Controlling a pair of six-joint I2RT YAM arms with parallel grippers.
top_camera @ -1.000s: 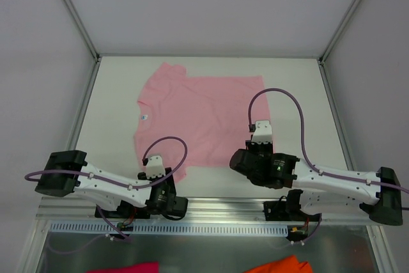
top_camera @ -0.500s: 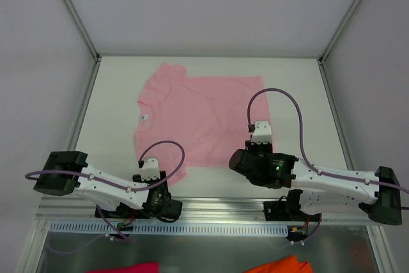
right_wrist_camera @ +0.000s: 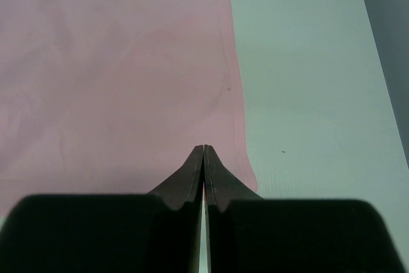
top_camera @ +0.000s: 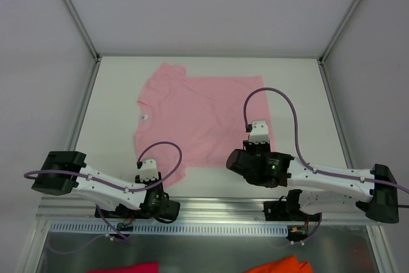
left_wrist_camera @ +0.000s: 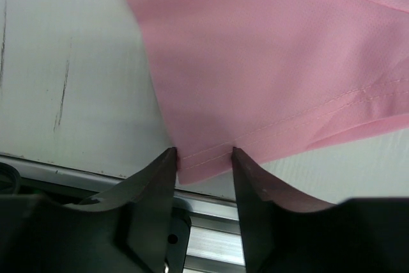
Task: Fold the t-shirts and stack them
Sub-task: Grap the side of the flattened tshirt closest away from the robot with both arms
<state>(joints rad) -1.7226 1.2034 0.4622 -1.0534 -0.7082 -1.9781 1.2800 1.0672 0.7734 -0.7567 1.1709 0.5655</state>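
The light pink t-shirt lies spread flat on the white table, its small white neck label at the left. My left gripper is at the shirt's near left corner. In the left wrist view it is open, and the stitched corner of the t-shirt lies between its fingertips at the table's near edge. My right gripper is at the shirt's near right corner. In the right wrist view it is shut, its tips over the flat t-shirt beside the hem; no cloth shows pinched.
A metal rail runs along the table's near edge and also shows in the left wrist view. A magenta cloth scrap and an orange cloth scrap lie below it. Slanted frame posts flank the white backdrop.
My left gripper has drawn back toward the near edge and slightly left, to the shirt's near left corner. My right gripper has hardly moved. The shirt has not moved.
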